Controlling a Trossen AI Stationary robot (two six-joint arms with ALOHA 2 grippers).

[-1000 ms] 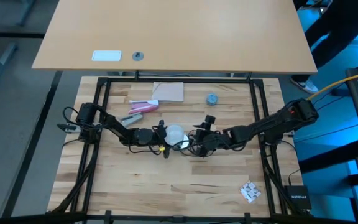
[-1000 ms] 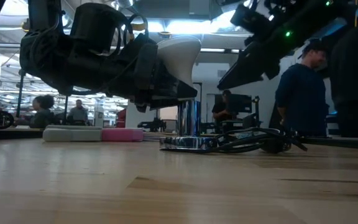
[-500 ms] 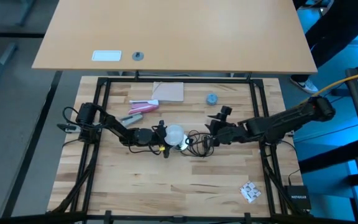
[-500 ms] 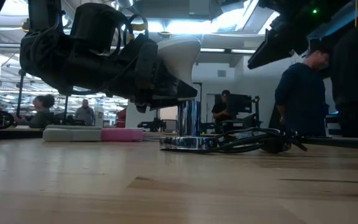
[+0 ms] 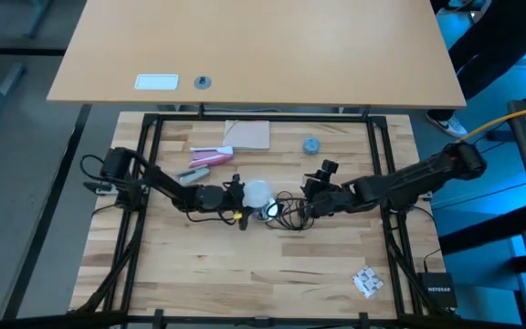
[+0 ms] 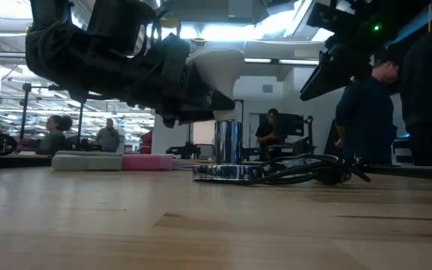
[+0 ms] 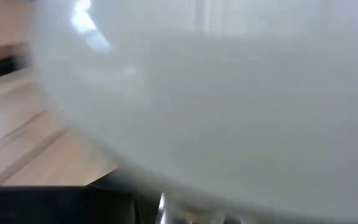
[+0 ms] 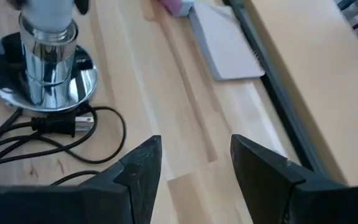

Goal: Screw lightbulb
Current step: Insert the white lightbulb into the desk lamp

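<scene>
The left tool (image 5: 238,195) grips the lightbulb (image 5: 257,192) and holds it directly above the chrome socket (image 6: 228,142) at the middle of the surface (image 5: 245,274). I think it must keep the bulb upright while turning, so the thread catches straight. The right tool (image 5: 310,187) stands open beside the black cord (image 5: 288,208), holding nothing.

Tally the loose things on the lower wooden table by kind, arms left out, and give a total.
Lightbulb: 1
Silvery socket with black cord: 1
Blue-grey round cap: 1
Tan flat pad: 1
Pink-and-white item: 1
Grey item: 1, as far as the high view shows
Crumpled wrapper: 1
Total: 7
</scene>
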